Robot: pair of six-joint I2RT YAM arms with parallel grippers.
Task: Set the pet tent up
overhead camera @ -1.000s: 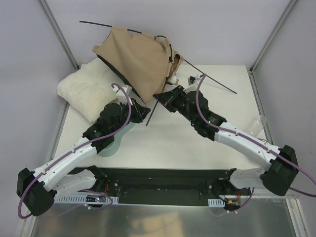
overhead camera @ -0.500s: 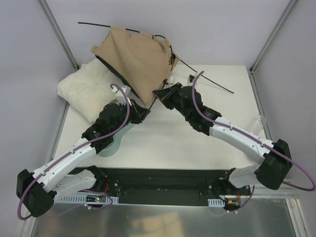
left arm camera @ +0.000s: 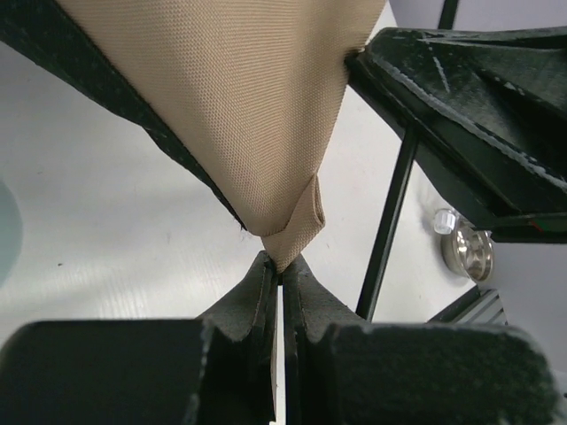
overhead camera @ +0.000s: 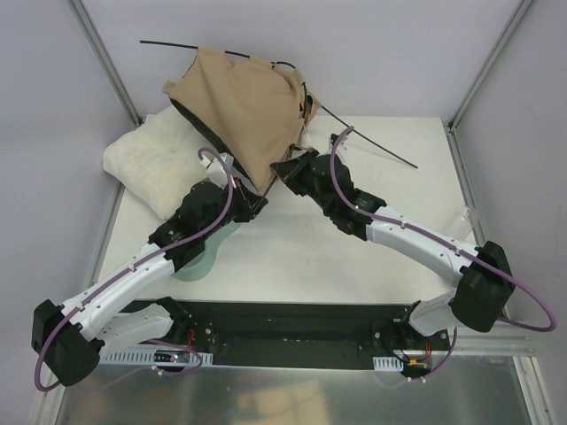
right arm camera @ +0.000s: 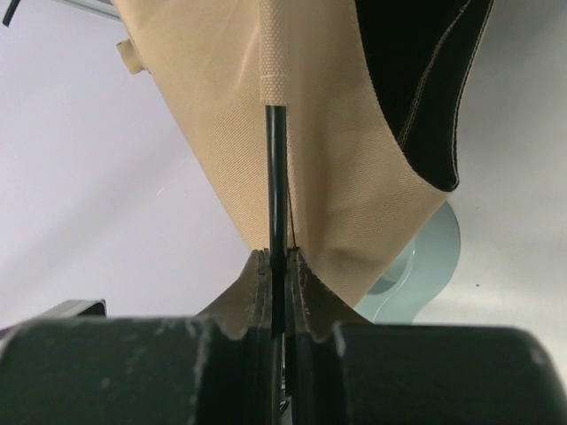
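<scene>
pet tent (overhead camera: 239, 106) held up over the far left of the table (overhead camera: 301, 257), hanging just above the white cushion (overhead camera: 151, 159), left fingers (left arm camera: 257, 297) pinched tight on its tan bottom corner, right fingers (right arm camera: 306, 288) clamped on the thin black pole (right arm camera: 276, 177) emerging from a fabric sleeve, no lettering readable

The pet tent (overhead camera: 244, 106) stands at the far edge of the tabletop (overhead camera: 399, 257), left of the middle. The cushion (overhead camera: 146, 164) lies in the far left corner, just left of the tent. At the tent's near corner sit the left gripper (overhead camera: 260, 197) and, just right of it, the right gripper (overhead camera: 282, 168). One pole (overhead camera: 376, 148) reaches from the tent toward the right edge.
</scene>
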